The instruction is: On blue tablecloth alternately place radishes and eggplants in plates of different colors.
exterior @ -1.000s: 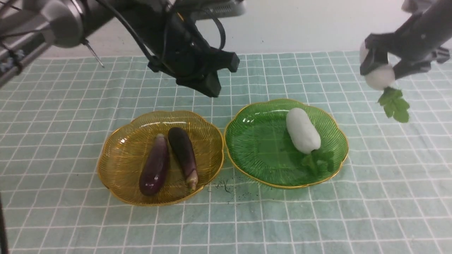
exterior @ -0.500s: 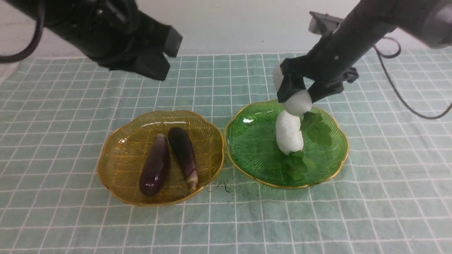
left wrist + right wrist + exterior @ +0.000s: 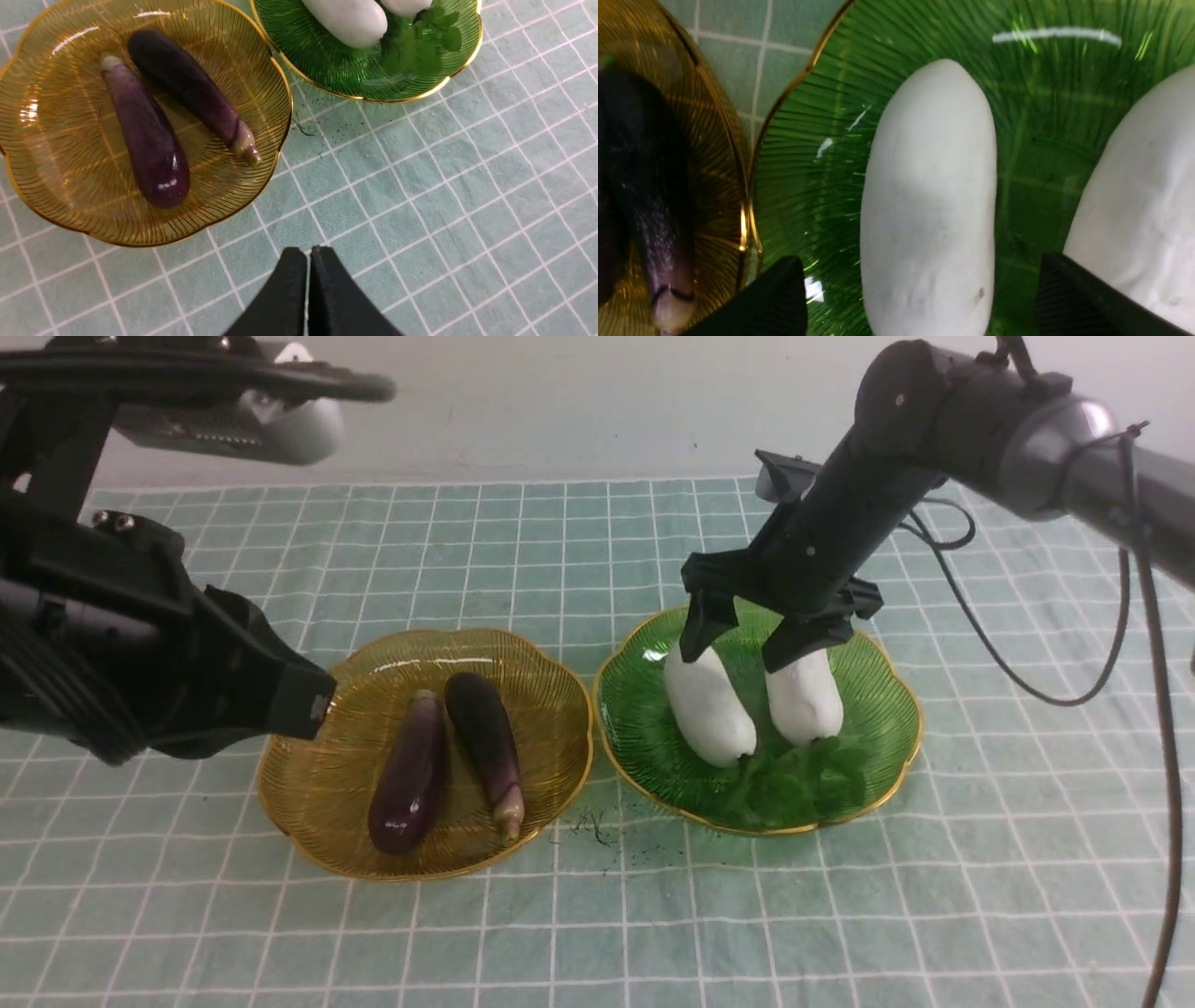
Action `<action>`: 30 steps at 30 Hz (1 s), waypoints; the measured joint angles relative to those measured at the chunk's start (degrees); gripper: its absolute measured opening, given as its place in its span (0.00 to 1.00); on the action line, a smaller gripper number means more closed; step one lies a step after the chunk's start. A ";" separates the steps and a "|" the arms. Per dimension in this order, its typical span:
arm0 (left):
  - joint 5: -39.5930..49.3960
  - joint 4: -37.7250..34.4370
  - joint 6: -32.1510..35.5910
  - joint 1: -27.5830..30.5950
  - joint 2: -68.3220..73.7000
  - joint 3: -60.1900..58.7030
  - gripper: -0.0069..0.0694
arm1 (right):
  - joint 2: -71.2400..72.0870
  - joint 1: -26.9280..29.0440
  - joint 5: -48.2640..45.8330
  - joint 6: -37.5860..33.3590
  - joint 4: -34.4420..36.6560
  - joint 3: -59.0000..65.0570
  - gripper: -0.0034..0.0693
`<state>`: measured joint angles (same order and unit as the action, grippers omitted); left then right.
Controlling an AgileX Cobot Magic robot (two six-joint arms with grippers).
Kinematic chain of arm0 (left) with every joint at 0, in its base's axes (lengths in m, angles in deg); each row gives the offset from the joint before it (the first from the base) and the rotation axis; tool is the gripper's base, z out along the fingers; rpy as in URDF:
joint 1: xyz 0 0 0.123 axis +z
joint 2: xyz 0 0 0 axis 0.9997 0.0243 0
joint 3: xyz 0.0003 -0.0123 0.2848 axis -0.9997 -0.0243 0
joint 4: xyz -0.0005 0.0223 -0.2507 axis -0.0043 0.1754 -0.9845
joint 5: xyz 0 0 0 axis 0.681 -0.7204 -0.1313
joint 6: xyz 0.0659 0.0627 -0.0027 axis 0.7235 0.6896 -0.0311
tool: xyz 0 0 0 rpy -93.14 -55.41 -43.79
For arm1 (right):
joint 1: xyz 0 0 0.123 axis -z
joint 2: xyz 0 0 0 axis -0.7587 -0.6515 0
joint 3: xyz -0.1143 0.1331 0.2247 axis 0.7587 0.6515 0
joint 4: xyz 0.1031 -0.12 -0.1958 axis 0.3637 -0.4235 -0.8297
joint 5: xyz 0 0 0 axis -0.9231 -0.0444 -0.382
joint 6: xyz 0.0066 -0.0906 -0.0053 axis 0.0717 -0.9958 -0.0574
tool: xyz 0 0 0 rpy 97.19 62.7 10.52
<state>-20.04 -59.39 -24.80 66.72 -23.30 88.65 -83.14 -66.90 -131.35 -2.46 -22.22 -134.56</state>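
Pulled back toward 9 o'clock since a second ago, the left pincer [image 3: 308,254] hangs over bare cloth [image 3: 1027,859] at the amber plate's [image 3: 308,775] 6 o'clock side, fingers pressed together and holding nothing. Both eggplants [image 3: 411,775] [image 3: 484,737] lie side by side in that plate, unmoved, stem ends pointing opposite ways.

At 3 o'clock of it, nearly rim to rim, sits the green plate [image 3: 644,728]. A second ago it held one radish while the right arm carried the other high at the far right. Now two radishes [image 3: 709,705] [image 3: 805,700] lie in it, close together, with their leaves bunched at the plate's 6 o'clock edge. The right pincer [image 3: 739,653] has come down over the plate's 12 o'clock half, and its fingers stand wide apart. In the wrist view they straddle the radish nearer the amber plate without clamping it, so it looks released.

As I judge it, the sorting is done: eggplants in amber, radishes in green, nothing loose on the tabletop. What seems left is for the right arm to lift clear without nudging either radish.
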 joint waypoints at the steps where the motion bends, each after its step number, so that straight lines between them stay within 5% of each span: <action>1: 0.00 0.00 0.00 0.00 -0.06 0.00 0.08 | 0.84 0.00 0.00 0.00 -0.32 0.00 0.87; 6: 1.38 0.00 -0.66 0.00 -2.28 -0.57 0.08 | 14.99 0.00 -0.21 -3.21 -3.31 1.70 0.74; 15: -3.77 0.05 -2.60 0.00 -10.93 -10.68 0.08 | 59.25 0.00 4.19 -3.79 -15.13 25.96 0.08; 19: -9.72 0.05 -2.65 0.00 -13.48 -15.47 0.08 | 75.16 0.00 19.46 -3.89 -16.52 42.41 0.04; 24: -18.48 0.00 -2.71 0.00 -14.66 -20.38 0.08 | 110.96 0.00 58.04 -3.89 -16.66 79.08 0.03; 30: -21.65 -0.25 -2.81 0.00 -12.19 -20.85 0.08 | 128.24 0.00 62.94 -3.89 -16.82 91.90 0.03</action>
<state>-41.70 -59.64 -27.61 66.72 -35.49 67.80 45.10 -66.90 -68.42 -6.35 -39.04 -42.66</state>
